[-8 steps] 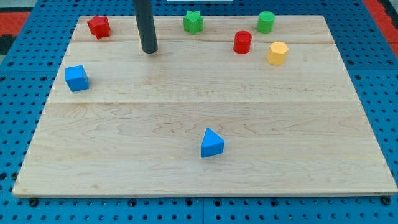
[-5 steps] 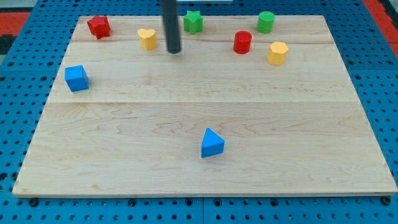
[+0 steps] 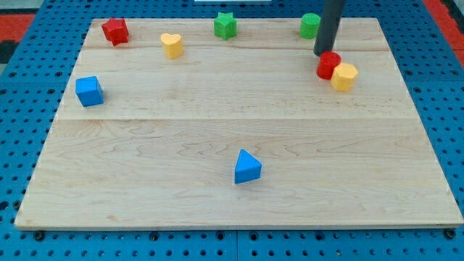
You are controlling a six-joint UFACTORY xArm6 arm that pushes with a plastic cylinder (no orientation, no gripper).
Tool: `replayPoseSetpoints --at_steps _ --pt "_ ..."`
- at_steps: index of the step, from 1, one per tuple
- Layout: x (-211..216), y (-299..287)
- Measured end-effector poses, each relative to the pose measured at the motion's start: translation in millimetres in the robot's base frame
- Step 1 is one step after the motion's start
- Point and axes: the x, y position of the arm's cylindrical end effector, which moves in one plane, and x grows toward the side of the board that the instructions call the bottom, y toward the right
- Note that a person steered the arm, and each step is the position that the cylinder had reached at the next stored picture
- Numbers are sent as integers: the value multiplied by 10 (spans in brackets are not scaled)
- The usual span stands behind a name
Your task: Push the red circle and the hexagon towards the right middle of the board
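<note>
The red circle (image 3: 328,65) lies near the view's upper right, touching the yellow hexagon (image 3: 344,76), which sits just to its lower right. My tip (image 3: 323,52) rests against the red circle's upper left side. The rod rises from there out of the view's top, partly covering the green circle (image 3: 309,25) behind it.
A red star (image 3: 114,30) sits at the upper left, a yellow heart (image 3: 172,45) to its right, and a green star (image 3: 225,25) at the top middle. A blue cube (image 3: 89,90) lies at the left. A blue triangle (image 3: 246,167) lies at the lower middle.
My tip swept from the upper left across to the right. The red circle and yellow hexagon slid right and down and now touch. The yellow heart came into sight.
</note>
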Motion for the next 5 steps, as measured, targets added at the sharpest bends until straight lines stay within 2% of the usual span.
replayPoseSetpoints --at_steps 1,2,3,5 --pt "352 -16" --pt "488 45" --pt "207 142" --pt "925 429"
